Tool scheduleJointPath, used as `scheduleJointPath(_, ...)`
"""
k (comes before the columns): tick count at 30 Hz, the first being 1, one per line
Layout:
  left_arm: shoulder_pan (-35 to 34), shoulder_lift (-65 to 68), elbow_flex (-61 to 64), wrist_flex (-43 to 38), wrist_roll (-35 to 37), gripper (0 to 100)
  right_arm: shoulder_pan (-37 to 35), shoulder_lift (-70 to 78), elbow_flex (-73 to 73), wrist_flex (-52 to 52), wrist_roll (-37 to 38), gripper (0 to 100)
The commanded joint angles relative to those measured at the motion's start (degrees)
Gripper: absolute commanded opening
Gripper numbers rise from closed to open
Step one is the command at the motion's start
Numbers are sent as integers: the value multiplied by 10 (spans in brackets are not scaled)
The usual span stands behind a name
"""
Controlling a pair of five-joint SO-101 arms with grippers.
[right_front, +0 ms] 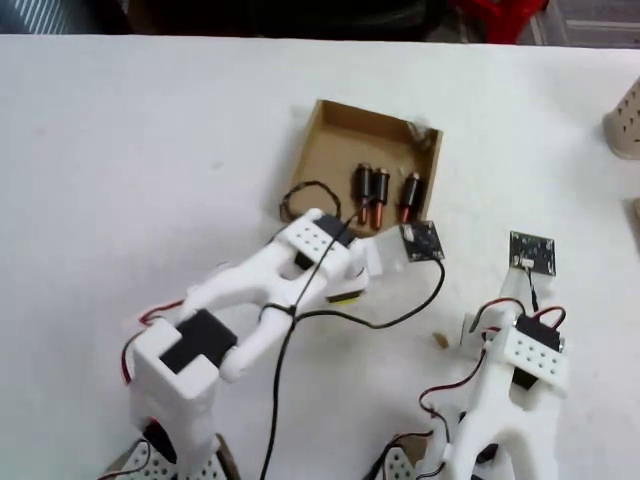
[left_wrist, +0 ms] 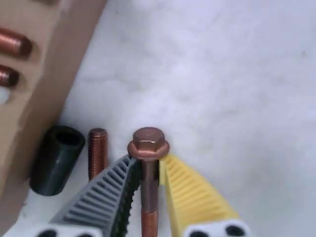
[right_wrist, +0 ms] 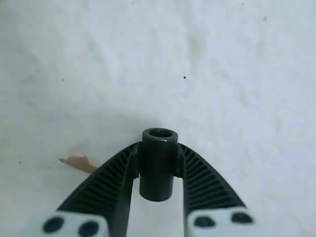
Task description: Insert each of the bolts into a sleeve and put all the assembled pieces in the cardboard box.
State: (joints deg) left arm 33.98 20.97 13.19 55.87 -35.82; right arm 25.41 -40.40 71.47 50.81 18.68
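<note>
My left gripper (left_wrist: pixel 148 160) is shut on a copper bolt (left_wrist: pixel 148 145), its hex head poking out past the grey and yellow fingertips. Just beyond it, a black sleeve (left_wrist: pixel 57 158) and a threaded copper bolt end (left_wrist: pixel 98 153) lie on the table beside the cardboard box wall (left_wrist: pixel 59 74). My right gripper (right_wrist: pixel 158 148) is shut on another black sleeve (right_wrist: pixel 158 163), whose hollow end faces the camera. The cardboard box (right_front: pixel 330 130) in the high view holds three assembled pieces (right_front: pixel 380 195). The left arm (right_front: pixel 300 260) sits at the box's near edge, and the right arm (right_front: pixel 520 350) is to its right.
A small cardboard scrap (right_front: pixel 438 340) lies on the white table between the arms. A beige perforated object (right_front: pixel 625 125) stands at the right edge. Black cables loop from the left arm across the table near the box.
</note>
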Motion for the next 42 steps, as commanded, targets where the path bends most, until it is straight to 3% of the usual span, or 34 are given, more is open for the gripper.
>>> scheduleJointPath(1, 1, -5, -20, -11, 10, 21, 0, -11, -5, -8, 7, 18)
scheduleJointPath(10, -36, -36, -37, -10, 205, 21, 0, -9, -5, -16, 4, 18)
scheduleJointPath(17, -76, -145, -35, 43, 265, 21, 0, -9, -5, -16, 3, 18)
scheduleJointPath(22, -134, -210, 29, 20, 279, 21, 0, -9, -4, -16, 3, 18)
scheduleJointPath(28, -176, -344, 171, -49, 280, 21, 0, -9, -4, -16, 3, 18)
scheduleJointPath(32, -244, -443, 282, -120, 303, 22, -5, -9, -4, -16, 3, 18)
scheduleJointPath(38, -387, -510, 412, -255, 353, 23, -67, -14, -5, -14, 3, 18)
scheduleJointPath(42, -432, -500, 482, -344, 353, 23, -141, -15, -20, -16, 3, 18)
